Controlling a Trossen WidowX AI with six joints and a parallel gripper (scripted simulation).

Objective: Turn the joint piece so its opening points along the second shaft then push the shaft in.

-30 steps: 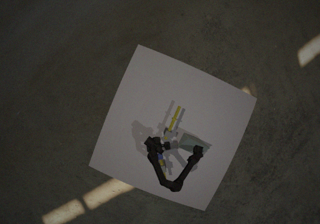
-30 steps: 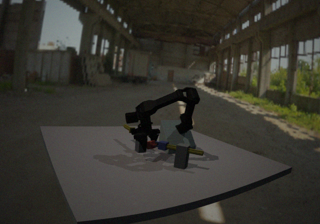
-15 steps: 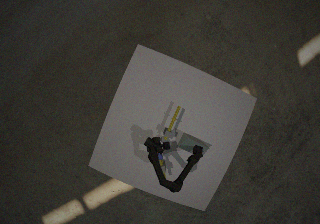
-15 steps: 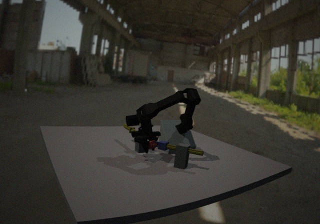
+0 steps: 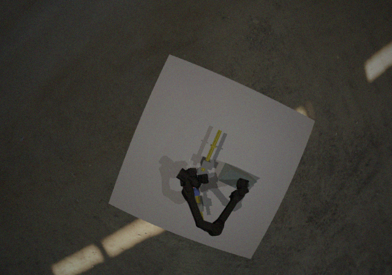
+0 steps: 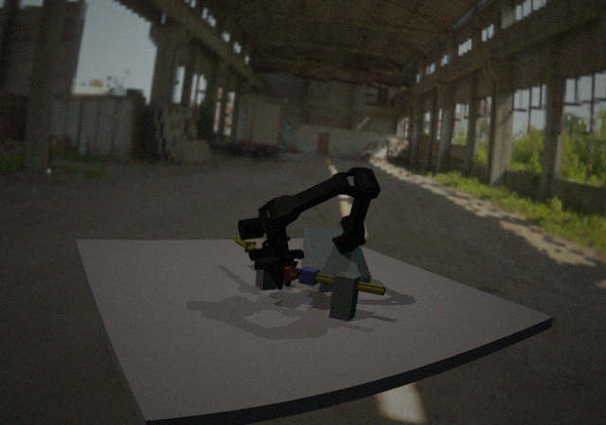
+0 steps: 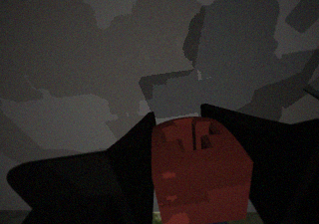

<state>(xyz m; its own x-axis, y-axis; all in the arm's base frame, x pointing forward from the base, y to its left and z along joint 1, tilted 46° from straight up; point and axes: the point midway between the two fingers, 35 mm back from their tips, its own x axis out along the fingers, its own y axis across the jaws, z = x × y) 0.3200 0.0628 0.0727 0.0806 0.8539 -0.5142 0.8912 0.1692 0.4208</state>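
The red square joint piece (image 7: 199, 169) (image 6: 290, 274) sits between my gripper's (image 7: 177, 115) (image 6: 276, 277) (image 5: 193, 183) two dark fingers, and the gripper is shut on it. In the wrist view the piece fills the lower middle. A blue hinge part (image 6: 308, 275) (image 5: 196, 191) joins it to a yellow shaft (image 6: 369, 287) that passes through a grey block (image 6: 343, 297). A second yellow shaft (image 5: 214, 144) (image 6: 242, 242) runs away from the joint at an angle through another grey block (image 5: 207, 164) (image 6: 266, 279). The joint's opening is hidden in the top and exterior views.
Everything stands on a white board (image 5: 190, 107) (image 6: 195, 352) on a dark hall floor. A pale teal box (image 5: 234, 175) (image 6: 320, 252) stands at the arm's base, just behind the shafts. The arm's elbow (image 5: 215, 228) is raised high above the board.
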